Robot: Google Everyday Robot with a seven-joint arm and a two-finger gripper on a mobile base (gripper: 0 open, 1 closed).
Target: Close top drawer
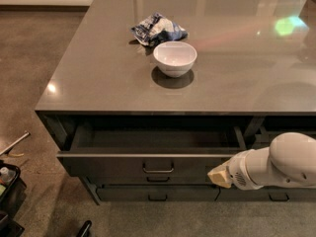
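The top drawer is a wide dark grey drawer under the grey counter. It stands partly pulled out, and its shallow dark interior shows. A small loop handle sits at the centre of its flat front. My gripper comes in from the right on a white arm. Its tan tip rests against the right end of the drawer front.
A white bowl and a crumpled blue-and-white bag sit on the grey counter top. Lower drawers with like handles are below. Dark objects lie on the floor at the left.
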